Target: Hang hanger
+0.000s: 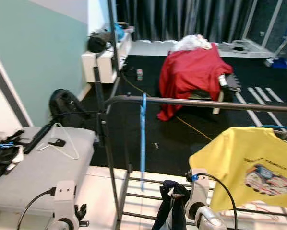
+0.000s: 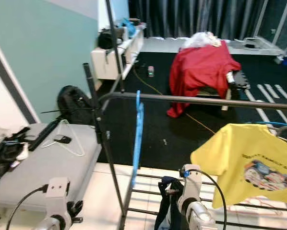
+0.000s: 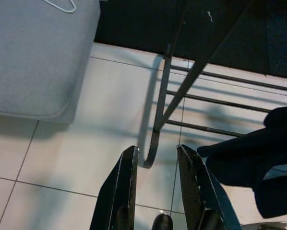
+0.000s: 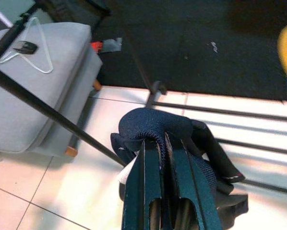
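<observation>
Beneath the rack rail (image 1: 206,103), right claw (image 4: 163,143) clamped on navy garment (image 4: 153,125) (yellow shirt (image 1: 249,163) alongside), left claw (image 3: 155,155) parted.

A white wire hanger (image 1: 62,139) lies flat on a grey cushioned bench (image 1: 38,167) at about nine o'clock. A blue hanger (image 1: 143,139) hangs edge-on from the dark rail (image 1: 206,103) of the clothes rack, near twelve o'clock.

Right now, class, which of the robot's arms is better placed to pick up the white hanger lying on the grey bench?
Left. The left gripper is open and empty beside the grey bench bearing the white hanger; the right gripper grips dark navy clothing.
</observation>
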`<state>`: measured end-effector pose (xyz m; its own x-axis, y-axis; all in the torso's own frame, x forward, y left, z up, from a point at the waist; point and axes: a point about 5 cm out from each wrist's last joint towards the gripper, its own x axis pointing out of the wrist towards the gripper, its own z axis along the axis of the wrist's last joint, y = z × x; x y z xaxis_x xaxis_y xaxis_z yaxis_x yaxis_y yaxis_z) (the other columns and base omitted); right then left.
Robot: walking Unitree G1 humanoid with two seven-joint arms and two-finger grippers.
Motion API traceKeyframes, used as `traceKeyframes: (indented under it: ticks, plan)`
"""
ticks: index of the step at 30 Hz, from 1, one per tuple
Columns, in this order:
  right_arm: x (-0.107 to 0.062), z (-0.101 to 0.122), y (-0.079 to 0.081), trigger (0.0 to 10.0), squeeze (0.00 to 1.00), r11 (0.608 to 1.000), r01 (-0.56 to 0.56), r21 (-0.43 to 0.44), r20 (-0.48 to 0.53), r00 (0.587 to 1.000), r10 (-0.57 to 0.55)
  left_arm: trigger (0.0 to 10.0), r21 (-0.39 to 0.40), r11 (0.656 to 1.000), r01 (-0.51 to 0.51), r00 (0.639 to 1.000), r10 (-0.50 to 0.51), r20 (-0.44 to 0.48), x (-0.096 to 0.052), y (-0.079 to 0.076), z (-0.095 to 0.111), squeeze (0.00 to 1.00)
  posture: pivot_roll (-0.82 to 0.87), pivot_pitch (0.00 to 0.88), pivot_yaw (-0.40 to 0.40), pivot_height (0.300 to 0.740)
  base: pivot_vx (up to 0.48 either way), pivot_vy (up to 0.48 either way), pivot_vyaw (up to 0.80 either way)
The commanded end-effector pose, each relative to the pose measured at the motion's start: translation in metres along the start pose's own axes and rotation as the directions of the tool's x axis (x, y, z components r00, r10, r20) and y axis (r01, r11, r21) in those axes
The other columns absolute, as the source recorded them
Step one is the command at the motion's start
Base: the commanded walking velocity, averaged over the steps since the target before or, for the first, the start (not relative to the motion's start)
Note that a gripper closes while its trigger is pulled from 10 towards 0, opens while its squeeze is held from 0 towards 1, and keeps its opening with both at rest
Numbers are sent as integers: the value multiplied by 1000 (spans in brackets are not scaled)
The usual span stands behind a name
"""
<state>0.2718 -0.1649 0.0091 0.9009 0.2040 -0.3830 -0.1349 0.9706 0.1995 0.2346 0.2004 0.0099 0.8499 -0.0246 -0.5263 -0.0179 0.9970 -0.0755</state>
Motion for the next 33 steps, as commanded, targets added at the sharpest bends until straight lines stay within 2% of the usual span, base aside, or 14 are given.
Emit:
traceKeyframes:
  ticks: [1,12,15,18,21,25,33]
  plan:
    - [2,4,4,10000,0,1000,-17,-15,21,1000,18,10000,21,1000,9,1000,-9,-1,1,-3,-2,0,-45,7,-21,735,0,0,800]
    - [1,2,3,10000,0,1000,-13,-11,18,1000,14,10000,43,998,36,999,-36,-3,2,-8,-1,0,-50,22,-17,735,0,0,800]
    - [0,-2,1,10000,0,1000,-11,-15,2,1000,11,10000,83,996,45,999,-45,-5,3,-7,-4,0,-58,27,-19,735,0,0,800]
    - [-2,-7,0,10000,0,999,-25,-28,-26,999,25,10000,86,995,43,999,-42,-7,4,-3,-6,0,-65,38,-16,735,0,0,800]
    - [-7,-25,-3,10000,0,994,-76,-83,-123,990,65,10000,80,995,56,998,-56,6,7,-4,-2,0,-68,42,-12,735,0,0,800]
    - [-12,-35,-9,10000,0,996,-44,-72,-155,987,32,10000,92,993,70,998,-71,1,8,-5,-3,0,-70,41,-9,735,0,0,800]
    - [-16,-37,-11,10000,0,999,5,-53,-139,990,-13,10000,100,991,91,996,-91,-3,13,-5,-6,0,-83,52,0,735,0,0,800]
